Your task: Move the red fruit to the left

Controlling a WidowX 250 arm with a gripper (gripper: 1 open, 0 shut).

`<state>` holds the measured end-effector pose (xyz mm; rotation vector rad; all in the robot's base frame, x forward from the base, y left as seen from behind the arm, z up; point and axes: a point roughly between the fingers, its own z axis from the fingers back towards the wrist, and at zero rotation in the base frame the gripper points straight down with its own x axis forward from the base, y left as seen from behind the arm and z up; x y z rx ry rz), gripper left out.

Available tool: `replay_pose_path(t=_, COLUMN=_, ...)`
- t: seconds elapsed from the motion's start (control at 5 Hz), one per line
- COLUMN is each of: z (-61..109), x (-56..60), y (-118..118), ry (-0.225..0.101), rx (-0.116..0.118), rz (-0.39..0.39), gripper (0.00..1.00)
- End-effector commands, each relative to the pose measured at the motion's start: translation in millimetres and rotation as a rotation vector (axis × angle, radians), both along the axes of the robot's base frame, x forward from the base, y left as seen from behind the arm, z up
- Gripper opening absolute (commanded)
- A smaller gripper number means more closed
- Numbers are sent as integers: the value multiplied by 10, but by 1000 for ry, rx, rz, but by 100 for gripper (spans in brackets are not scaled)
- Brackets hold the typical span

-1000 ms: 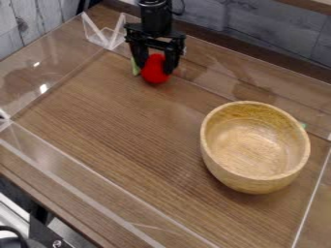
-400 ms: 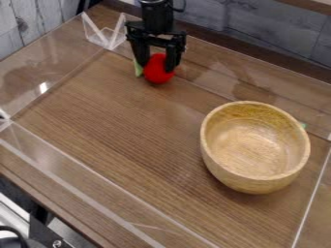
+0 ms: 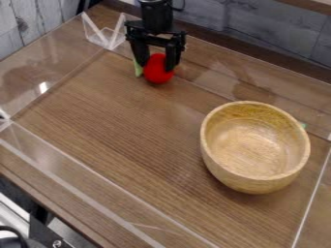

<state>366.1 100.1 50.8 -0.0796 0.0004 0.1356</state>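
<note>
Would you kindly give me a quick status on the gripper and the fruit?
Gripper open, pointing down, fingers straddling the fruit. Fruit on the table, at the back near the centre. Bowl well off to the right, not in the way.

I see open desk (image 3: pixel 116 136) across the middle and left; the wooden bowl (image 3: pixel 256 145) blocks the right side, and clear walls (image 3: pixel 77 203) fence the edges.

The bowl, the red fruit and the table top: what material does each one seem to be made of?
The bowl looks like pale turned wood with a matte finish; fine grain lines show inside. The red fruit seems to be glossy plastic, since it is uniformly bright and smooth. The table top shows dark wood grain, possibly laminate, with a slight sheen.
</note>
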Motion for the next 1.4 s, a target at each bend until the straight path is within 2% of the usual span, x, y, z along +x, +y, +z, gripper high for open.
replay_pose_path(t=0.0, z=339, x=150, y=35, ry=-105, rx=31, rz=9, gripper=100)
replay_pose_path(t=0.2, z=293, x=137, y=37, ry=-99, rx=31, rz=14, gripper=0)
replay_pose_path(t=0.4, z=270, x=109, y=48, ry=-96, rx=30, rz=17, gripper=0)
replay_pose_path(t=0.8, z=669, x=14, y=268, ry=-137, rx=-34, rz=67, gripper=0)
replay_pose_path(t=1.0, z=842, x=-46, y=452, ry=-154, rx=-51, rz=103, gripper=0)
replay_pose_path(t=1.2, z=859, x=-159, y=673, ry=-154, rx=-51, rz=150, gripper=0)
